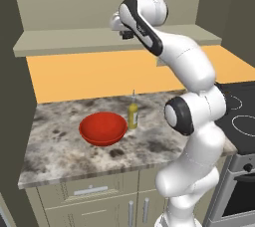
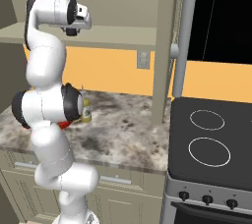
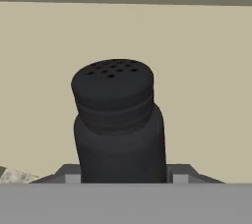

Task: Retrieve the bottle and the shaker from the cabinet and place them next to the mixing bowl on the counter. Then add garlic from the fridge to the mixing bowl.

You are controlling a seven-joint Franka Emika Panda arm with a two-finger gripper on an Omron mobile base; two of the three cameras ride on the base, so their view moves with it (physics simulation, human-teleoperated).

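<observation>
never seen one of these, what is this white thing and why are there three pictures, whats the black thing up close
The white thing is a robot arm in a simulated kitchen. Two pictures come from cameras behind it, one on its left and one on its right, so they show the same scene from two sides. The third comes from a camera on its hand, looking along the gripper. The black thing close up is the shaker, a small pot with holes in its top; the gripper is shut on it, up at the cabinet shelf. Below, on the speckled counter, sit a red mixing bowl and, right beside it, a yellow bottle.
</observation>
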